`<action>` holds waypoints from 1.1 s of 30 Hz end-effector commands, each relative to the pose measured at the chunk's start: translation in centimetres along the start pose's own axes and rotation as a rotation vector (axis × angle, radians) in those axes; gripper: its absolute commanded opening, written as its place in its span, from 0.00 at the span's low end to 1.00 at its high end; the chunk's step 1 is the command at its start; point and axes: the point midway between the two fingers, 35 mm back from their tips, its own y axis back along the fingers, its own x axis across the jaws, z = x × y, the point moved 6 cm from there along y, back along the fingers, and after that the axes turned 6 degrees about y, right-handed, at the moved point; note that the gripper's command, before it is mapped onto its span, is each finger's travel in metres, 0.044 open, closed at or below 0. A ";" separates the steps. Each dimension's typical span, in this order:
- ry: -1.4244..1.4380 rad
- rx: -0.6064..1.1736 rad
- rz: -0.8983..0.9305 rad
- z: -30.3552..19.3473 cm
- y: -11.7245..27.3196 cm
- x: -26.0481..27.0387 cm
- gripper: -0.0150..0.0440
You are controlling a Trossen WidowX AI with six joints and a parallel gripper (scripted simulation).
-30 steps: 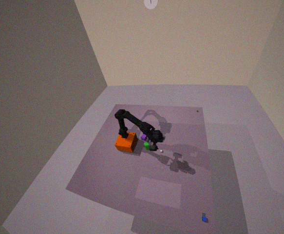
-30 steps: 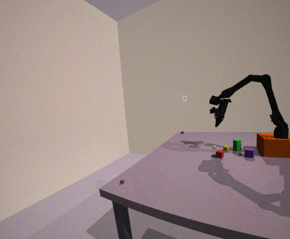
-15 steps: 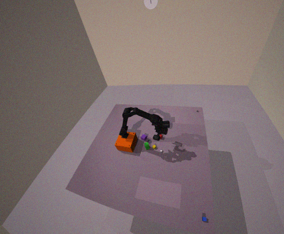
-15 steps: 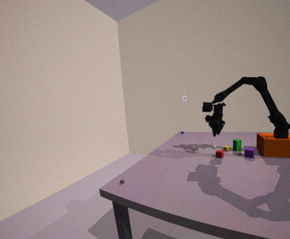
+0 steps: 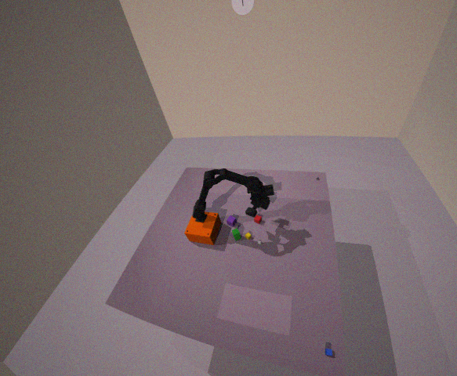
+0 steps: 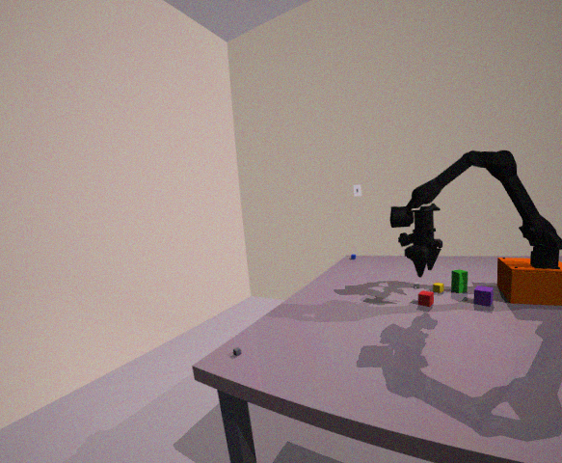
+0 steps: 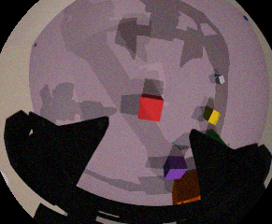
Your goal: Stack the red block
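Note:
The red block [image 5: 257, 218] [image 6: 425, 297] [image 7: 150, 108] lies on the table [image 5: 172, 262] [image 6: 320, 359], apart from the other blocks. The green tower [image 5: 236, 233] [image 6: 459, 281] stands upright between the yellow and purple blocks; in the wrist view only its edge [image 7: 214, 136] shows behind the right finger. My gripper [image 5: 252, 211] [image 6: 420, 272] [image 7: 150, 128] is open and empty. It points down and hangs a short way above the red block, which shows just beyond the gap between the fingers in the wrist view.
A purple block [image 5: 231, 220] [image 6: 483, 295] [image 7: 175, 168] and a yellow block [image 5: 248, 235] [image 6: 438, 286] [image 7: 213, 118] lie near the tower. The arm's orange base [image 5: 202, 228] [image 6: 538, 287] stands beside them. A small grey cube [image 6: 237, 351] and a blue cube [image 5: 328, 351] [image 6: 353, 257] lie at table corners.

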 end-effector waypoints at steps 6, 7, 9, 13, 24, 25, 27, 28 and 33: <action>-0.007 -0.001 -0.003 -0.1 -4.9 0.2 1.00; -0.007 -0.001 -0.003 -0.1 -5.1 0.2 1.00; -0.007 -0.001 -0.003 -0.2 -5.1 0.1 1.00; -0.007 -0.001 -0.003 -0.2 -5.3 0.1 1.00; -0.007 -0.001 -0.003 -0.2 -7.0 0.1 1.00; -0.007 -0.001 -0.003 -0.2 -7.1 0.1 1.00; -0.007 -0.001 -0.003 -0.2 -7.5 0.1 1.00; -0.007 -0.001 -0.003 -0.2 -7.6 0.1 1.00; -0.007 -0.001 -0.004 -0.2 -8.4 0.1 1.00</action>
